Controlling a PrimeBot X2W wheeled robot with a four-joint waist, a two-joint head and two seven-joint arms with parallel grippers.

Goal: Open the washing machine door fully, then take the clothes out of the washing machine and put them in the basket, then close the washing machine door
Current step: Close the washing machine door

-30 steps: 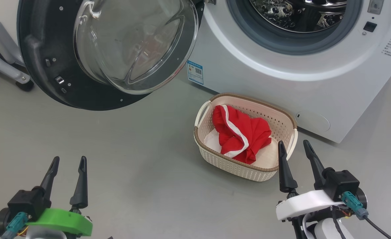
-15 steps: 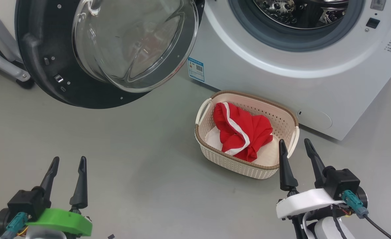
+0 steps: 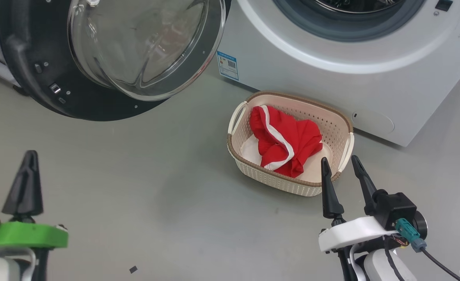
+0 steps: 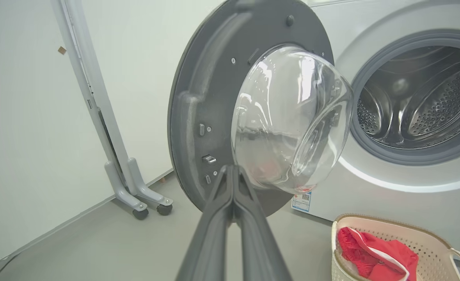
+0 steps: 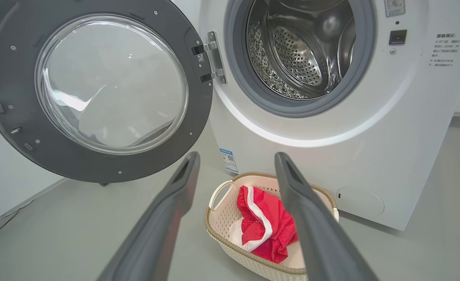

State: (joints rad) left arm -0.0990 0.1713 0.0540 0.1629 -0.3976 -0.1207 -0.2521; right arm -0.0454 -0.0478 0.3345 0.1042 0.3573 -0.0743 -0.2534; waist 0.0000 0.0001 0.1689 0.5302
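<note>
Before the washer (image 3: 331, 78), clothes (image 3: 288, 142) are lying in the basket (image 3: 276, 183), and the door (image 3: 19, 78) is hanging open. Left gripper (image 4: 233, 171) is pinching together on nothing; right gripper (image 3: 339, 159) is standing spread.

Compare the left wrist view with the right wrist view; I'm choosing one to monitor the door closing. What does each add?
Left wrist view adds the left gripper, fingers pressed shut, and a grey wheeled stand. Right wrist view adds the right gripper, fingers spread open, the dark latch slot and the round cover low on the washing machine. Both show the washing machine door open, the steel drum, and the red clothes in the basket.
</note>
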